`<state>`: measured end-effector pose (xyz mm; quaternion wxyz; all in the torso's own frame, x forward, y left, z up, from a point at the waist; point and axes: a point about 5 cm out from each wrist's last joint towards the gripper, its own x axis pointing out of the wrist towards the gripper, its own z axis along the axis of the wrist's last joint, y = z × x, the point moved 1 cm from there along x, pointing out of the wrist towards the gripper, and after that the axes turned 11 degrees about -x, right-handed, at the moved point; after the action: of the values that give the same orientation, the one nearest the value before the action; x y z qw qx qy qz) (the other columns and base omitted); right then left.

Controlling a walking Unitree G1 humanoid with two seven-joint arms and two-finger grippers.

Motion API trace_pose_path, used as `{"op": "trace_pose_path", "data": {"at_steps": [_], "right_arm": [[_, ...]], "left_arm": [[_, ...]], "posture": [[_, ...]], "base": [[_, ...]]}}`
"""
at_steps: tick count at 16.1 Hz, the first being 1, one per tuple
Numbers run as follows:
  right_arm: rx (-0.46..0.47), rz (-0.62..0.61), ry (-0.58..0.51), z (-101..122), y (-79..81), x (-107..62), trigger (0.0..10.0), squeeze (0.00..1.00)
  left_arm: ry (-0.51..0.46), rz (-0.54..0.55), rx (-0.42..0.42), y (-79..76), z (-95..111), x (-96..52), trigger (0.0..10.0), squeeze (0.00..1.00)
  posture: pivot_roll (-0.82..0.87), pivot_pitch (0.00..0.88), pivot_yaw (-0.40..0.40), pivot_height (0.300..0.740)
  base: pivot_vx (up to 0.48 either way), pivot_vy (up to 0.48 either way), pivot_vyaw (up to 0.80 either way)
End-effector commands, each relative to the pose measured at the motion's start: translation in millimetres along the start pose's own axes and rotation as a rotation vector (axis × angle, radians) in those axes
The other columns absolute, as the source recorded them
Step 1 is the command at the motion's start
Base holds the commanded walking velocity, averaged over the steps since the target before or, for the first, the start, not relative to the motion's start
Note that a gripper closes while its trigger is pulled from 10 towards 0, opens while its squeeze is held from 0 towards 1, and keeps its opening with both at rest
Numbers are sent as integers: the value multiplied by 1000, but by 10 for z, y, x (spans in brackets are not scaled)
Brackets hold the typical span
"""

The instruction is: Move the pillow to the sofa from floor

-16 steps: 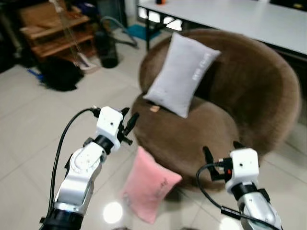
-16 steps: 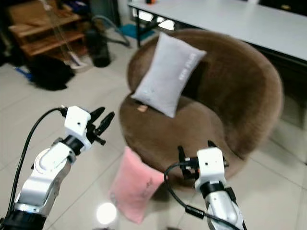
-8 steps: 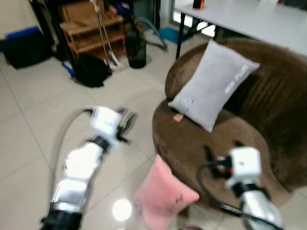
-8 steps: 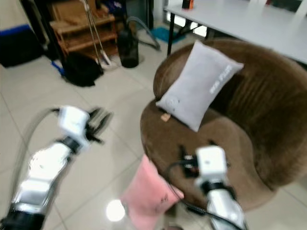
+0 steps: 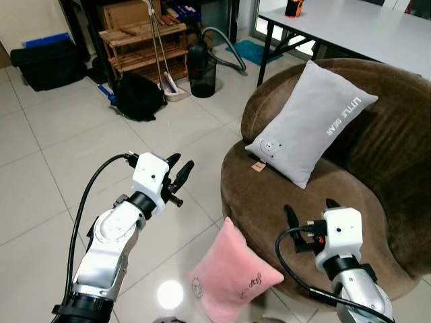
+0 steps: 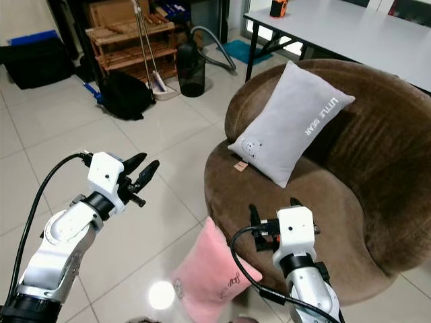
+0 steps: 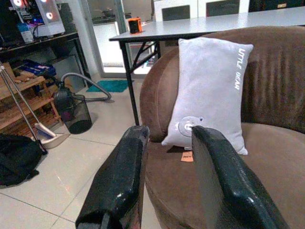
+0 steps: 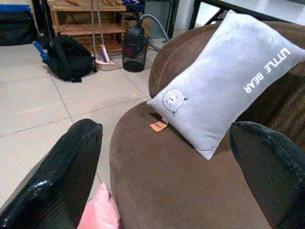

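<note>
Two pillows: we count a pink pillow (image 5: 232, 272) on the floor tiles (image 5: 47, 195), leaning against the front of the brown sofa (image 5: 377, 168), and a grey pillow (image 5: 310, 121) already propped on the seat against the backrest.
Task's thing: the pink pillow is ours to move; it sits low between our two arms, touching the sofa base, with nothing gripping it.
Left gripper (image 5: 178, 176): we hold it raised over bare floor, well apart from the pink pillow, fingers parted with a modest gap and empty.
Right gripper (image 5: 308, 210): we hold it over the front of the seat, above and just beside the pink pillow, fingers spread wide and empty; a pink corner (image 8: 100, 210) peeks in near one finger in the right wrist view.
Step in hand: we judge this as the approach, before any grasp; nothing is lifted yet.
Next move calls for: lowering a gripper to the pillow's upper edge and pinching a good fold of the soft cover.
After that: lifting it clear of the sofa's front and setting it on the free seat area beside the grey pillow.
Background: a shelf rack (image 5: 145, 44), a black bag (image 5: 138, 97) and a white table (image 5: 363, 27) stand well apart.
</note>
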<state>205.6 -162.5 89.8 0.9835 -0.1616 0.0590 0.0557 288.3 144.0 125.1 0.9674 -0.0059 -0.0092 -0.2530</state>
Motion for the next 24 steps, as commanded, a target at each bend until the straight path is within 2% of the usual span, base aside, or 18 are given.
{"op": "trace_pose_path", "data": {"at_steps": [1, 10, 15, 24], "right_arm": [[5, -1, 3, -11, -18, 0, 10000, 0], [-1, 6, -4, 1, -26, 7, 10000, 0], [-11, -2, -10, 15, -49, 33, 10000, 0], [-24, 2, -7, 14, -36, 50, 10000, 0]], "left_arm": [[14, -2, -15, 14, -50, -27, 10000, 0], [20, 14, -20, 35, -94, -22, 10000, 0], [6, 32, -20, 63, -112, -16, 10000, 0], [3, 14, -34, 44, -116, -33, 10000, 0]], "posture": [[-47, 53, 16, 660], [-49, 53, 15, 585], [-49, 54, 6, 580], [-49, 57, 3, 580]], "base": [[0, 0, 0], [0, 0, 0], [0, 0, 0], [366, 0, 0]]}}
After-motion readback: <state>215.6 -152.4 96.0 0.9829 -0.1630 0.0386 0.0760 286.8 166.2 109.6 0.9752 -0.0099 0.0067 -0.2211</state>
